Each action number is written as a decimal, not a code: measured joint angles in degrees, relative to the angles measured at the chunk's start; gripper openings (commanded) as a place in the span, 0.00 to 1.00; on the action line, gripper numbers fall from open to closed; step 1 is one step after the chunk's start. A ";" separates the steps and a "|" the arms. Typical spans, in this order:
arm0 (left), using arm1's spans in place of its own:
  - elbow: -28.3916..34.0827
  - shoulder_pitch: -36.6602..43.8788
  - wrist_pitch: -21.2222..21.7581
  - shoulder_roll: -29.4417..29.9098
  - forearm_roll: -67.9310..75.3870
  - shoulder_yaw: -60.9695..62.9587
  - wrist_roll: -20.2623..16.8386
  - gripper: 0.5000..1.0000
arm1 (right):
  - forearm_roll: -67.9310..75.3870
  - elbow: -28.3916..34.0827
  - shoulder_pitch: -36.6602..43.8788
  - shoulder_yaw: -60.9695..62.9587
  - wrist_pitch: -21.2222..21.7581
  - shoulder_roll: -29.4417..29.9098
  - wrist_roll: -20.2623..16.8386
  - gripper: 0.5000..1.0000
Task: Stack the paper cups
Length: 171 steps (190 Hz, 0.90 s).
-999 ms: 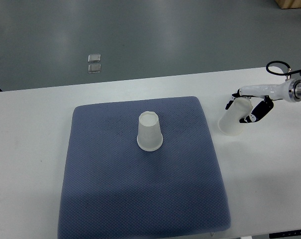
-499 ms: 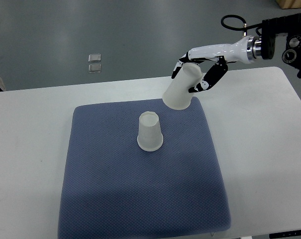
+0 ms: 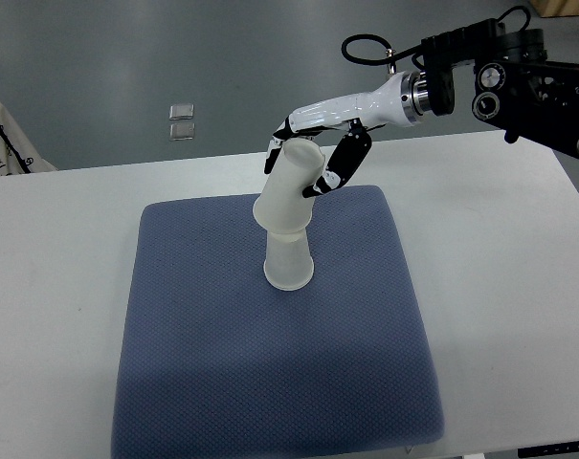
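A: Top view, one cam. What's the right hand [image 3: 313, 158] doing?

B: Its arm comes in from the pic's right edge, and the fingers are wrapped round a paper cup [image 3: 289, 191], gripping it near the closed end. The cup is upside-down and tilted, mouth aimed down and to the left.

A: Why tilted?

B: Prob. so the open rim can catch the top of the second cup [image 3: 289, 256], which stands inverted on the blue mat [image 3: 222, 363]. The held cup's rim overlaps that cup's top, so it looks partly over it already. Can't tell if they're touching.

A: And the grip so high up?

B: My read: it leaves the mouth free to slide down w/o fingers fouling the lower cup.

A: Rest of the scene?

B: The mat lies on a white desk [image 3: 59, 287], likely to stop the cups skidding. The standing cup sits approx. mid-mat, toward the far side. Left arm isn't in the pic.

A: Progress?

B: Stack not seated yet. The held cup needs straightening, then lowering.
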 measured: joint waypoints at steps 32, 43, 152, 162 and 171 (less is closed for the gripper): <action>0.00 0.00 0.00 0.00 0.00 0.00 0.00 1.00 | -0.43 -0.29 -0.23 -1.70 -0.10 0.83 -0.02 0.33; 0.00 0.00 0.00 0.00 0.00 0.00 0.00 1.00 | -0.65 -0.64 -0.36 -2.14 -0.15 0.89 -0.02 0.33; 0.00 0.01 0.00 0.00 0.00 0.00 0.00 1.00 | -1.87 -3.18 -1.09 -3.92 -1.05 4.66 -0.07 0.51; 0.00 0.00 0.00 0.00 0.00 0.00 0.00 1.00 | -1.90 -3.62 -1.14 -4.21 -1.18 5.13 -0.07 0.58; -0.01 0.00 0.00 0.00 0.00 0.00 0.00 1.00 | -1.91 -4.09 -1.21 -4.34 -1.31 5.66 -0.07 0.65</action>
